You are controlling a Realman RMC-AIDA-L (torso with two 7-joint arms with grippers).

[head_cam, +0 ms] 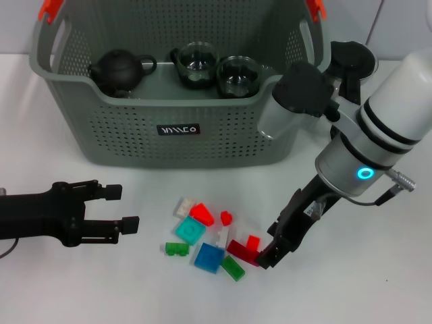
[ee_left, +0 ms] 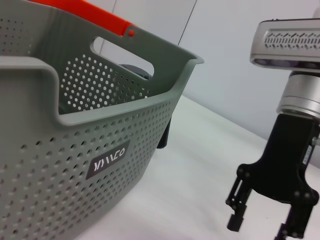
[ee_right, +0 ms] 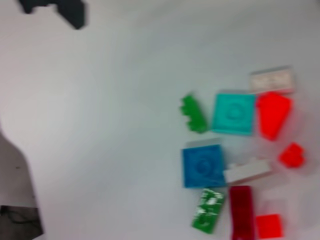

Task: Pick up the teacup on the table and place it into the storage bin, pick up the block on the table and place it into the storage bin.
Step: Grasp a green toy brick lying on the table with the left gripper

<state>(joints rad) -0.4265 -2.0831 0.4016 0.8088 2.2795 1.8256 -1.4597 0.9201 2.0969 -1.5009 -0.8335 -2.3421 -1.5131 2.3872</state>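
Right claw down on the surface in front of the storage bin, tips at the dark red block on the pile's edge; the claw is spread. Left claw spread, empty, held above the surface before the bin's left corner. Glass teacups already inside the bin beside a black teapot. Blocks likely light, rigid, slick plastic; best pinched across flat opposite sides.

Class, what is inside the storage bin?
Inside the storage bin: a black teapot and two glass teacups. Its front wall hides part of the floor.
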